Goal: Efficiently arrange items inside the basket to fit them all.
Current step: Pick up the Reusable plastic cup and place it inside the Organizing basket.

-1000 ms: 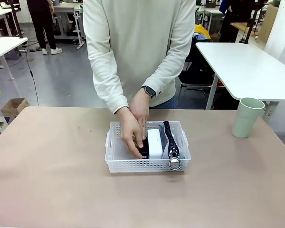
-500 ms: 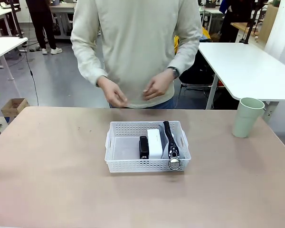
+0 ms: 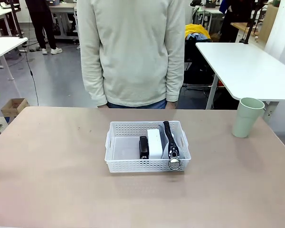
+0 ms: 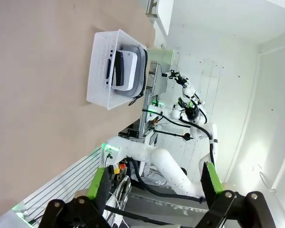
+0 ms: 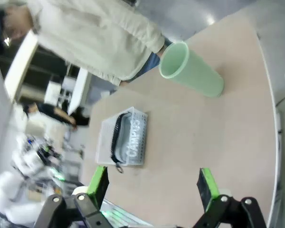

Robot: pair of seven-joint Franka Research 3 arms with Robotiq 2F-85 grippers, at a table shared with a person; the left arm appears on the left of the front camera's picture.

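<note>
Half-filling the basket (image 3: 108,145) with stapler (image 3: 143,147), block (image 3: 155,142) and pouch (image 3: 170,137) packed together, sparing room for the cup (image 3: 247,117) outside, with left hand (image 4: 154,178) and right hand (image 5: 153,178) spread.

One legible mark. In the right wrist view I read big pale capitals, looks like "CAMPUS", running sideways along the flank of the grey zip pouch (image 5: 133,138), at the end wall of the basket (image 5: 103,142). The frame is blurry, so I can't vouch for every letter or for smaller print.
</note>
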